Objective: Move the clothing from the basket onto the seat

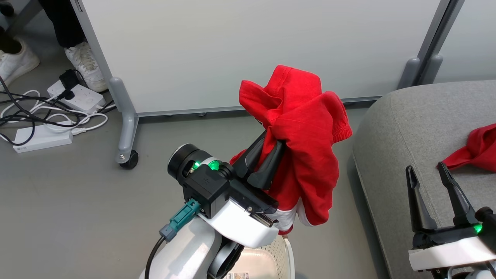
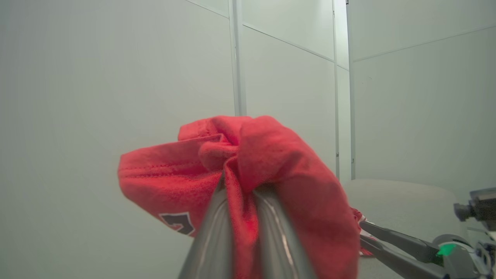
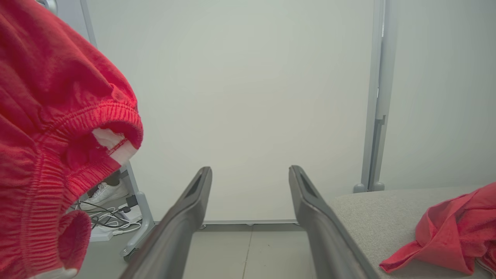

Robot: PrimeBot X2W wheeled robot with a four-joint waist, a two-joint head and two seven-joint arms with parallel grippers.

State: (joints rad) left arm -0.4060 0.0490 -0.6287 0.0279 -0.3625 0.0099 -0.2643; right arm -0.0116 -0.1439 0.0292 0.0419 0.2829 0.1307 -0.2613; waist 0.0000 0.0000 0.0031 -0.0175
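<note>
Fingers [image 1: 254,157] of your left gripper [image 1: 270,144] clamp the red garment [image 1: 306,128] above the basket [image 1: 271,259]; right gripper [image 1: 425,167] gapes empty. Swing toward three o'clock, lifting its hem clear over the seat [image 1: 410,124] edge.

The red garment [image 1: 306,128] is soft, matt knit cloth with ribbed, stitched hems and a white trim band. The second garment [image 1: 474,149] is the same matt red cloth. The seat [image 1: 407,124] wears grey woven fabric, matt and slightly coarse. The basket [image 1: 271,257] is pale perforated plastic with a faint sheen. The left gripper [image 1: 274,140] and right gripper [image 1: 425,167] have 2 dark fingers each, smooth and dully shining, on glossy white shells. The partition panel [image 1: 232,50] is smooth matt white in a grey painted frame. The floor [image 1: 69,193] is smooth matt grey.
</note>
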